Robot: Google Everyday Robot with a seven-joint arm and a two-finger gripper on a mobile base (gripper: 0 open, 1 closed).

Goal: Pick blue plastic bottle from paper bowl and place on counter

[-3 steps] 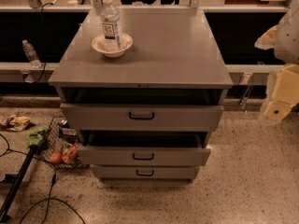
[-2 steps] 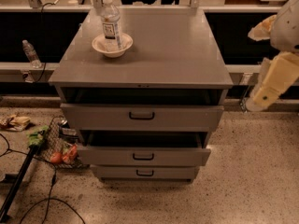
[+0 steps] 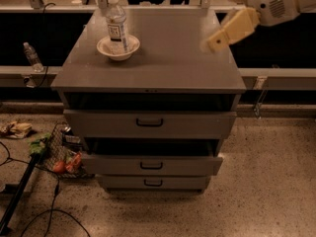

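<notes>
A: Entry one. Where is the gripper (image 3: pixel 217 42)?

B: Upper right of the camera view, above the right rear part of the counter (image 3: pixel 168 63). It slants down and to the left from the cream-coloured arm (image 3: pixel 276 3). Its tip is over the grey top, near the right edge.

A: Apart, together, or clamped on something?

B: Apart. Nothing is seen in its hold.

A: Location of the blue plastic bottle (image 3: pixel 116 24)?

B: It stands upright in the paper bowl (image 3: pixel 104 48), white cap up, label with dark print facing the camera. The bowl sits on the counter's left rear area. Bottle and gripper are well apart, with bare grey surface between them.

A: The cabinet under the counter?

B: Three drawers with black handles. The top drawer (image 3: pixel 148 124) and the middle drawer (image 3: pixel 148 165) are pulled partly out, with a dark gap above each. The bottom drawer (image 3: pixel 153 182) sits further in.

A: Surroundings?

B: A smaller clear bottle (image 3: pixel 32 57) stands on the ledge left of the cabinet. On the speckled floor at lower left is a wire basket (image 3: pixel 59 154) holding red and green items, beside a black pole (image 3: pixel 17 196) and loose cables (image 3: pixel 54 215).
</notes>
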